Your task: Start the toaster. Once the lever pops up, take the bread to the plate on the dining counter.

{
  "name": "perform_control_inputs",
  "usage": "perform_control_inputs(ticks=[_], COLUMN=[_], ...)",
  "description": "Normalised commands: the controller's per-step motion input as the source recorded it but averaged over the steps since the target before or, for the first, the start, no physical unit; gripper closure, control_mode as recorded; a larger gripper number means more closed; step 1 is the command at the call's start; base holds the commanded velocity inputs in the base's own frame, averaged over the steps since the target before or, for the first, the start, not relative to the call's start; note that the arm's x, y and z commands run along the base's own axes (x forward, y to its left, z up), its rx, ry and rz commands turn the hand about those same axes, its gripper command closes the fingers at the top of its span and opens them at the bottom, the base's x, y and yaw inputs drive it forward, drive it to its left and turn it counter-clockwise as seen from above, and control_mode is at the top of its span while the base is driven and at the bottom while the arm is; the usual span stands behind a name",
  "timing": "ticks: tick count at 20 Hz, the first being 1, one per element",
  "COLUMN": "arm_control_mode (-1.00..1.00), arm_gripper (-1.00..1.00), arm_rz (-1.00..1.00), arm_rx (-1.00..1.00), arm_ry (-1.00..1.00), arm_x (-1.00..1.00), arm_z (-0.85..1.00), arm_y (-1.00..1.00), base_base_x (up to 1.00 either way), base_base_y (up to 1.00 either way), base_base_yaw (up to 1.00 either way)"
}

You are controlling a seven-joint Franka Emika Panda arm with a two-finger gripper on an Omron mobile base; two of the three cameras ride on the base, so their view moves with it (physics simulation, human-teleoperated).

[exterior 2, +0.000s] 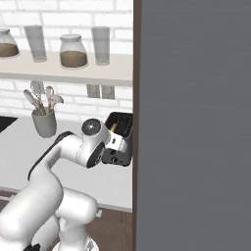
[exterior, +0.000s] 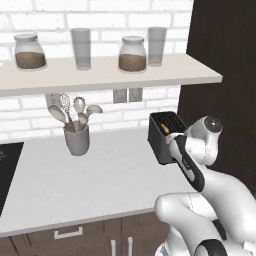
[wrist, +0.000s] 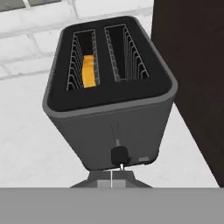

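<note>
The robot's white arm (exterior: 200, 165) rises closest to the camera in the left base view and reaches forward to the narrow front face of the toaster (wrist: 109, 92). In the hand view, the fingers (wrist: 112, 177) sit together, closed on nothing, their tips just below the toaster's small dark lever knob (wrist: 119, 155), which sits low on the front face; whether they touch it cannot be told. The toaster is a dark grey box with two long top slots, standing on the pale grey table (exterior: 100, 185) near its right end, just beside a tall dark cabinet wall (exterior: 225, 75). The bread (wrist: 89, 72) sits down inside the left slot as the hand view shows it, its golden edge showing between the wire guides. Further left on the table stands a grey holder of spoons and utensils (exterior: 76, 135). Above, a pale shelf (exterior: 110, 75) carries two jars with brown contents and two empty glasses against a white brick wall.
</note>
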Motion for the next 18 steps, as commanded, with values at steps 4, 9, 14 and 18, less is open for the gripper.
perform_control_inputs(ticks=[4,9,14,18], arm_control_mode=[-1.0,-1.0,-1.0,-1.0], arm_gripper=[1.0,1.0,1.0,1.0], arm_rz=[0.0,0.02,0.03,0.02], arm_rx=[0.01,0.01,0.0,0.0], arm_ry=[-0.17,-0.09,0.0,0.14], arm_x=[-0.11,-0.19,-0.34,-0.43], arm_z=[0.76,0.92,0.7,0.21], arm_y=[0.36,0.2,0.0,0.0], base_base_x=[0.0,0.0,0.0,0.0], base_base_y=[0.0,0.0,0.0,0.0], base_base_yaw=[0.0,0.0,0.0,0.0])
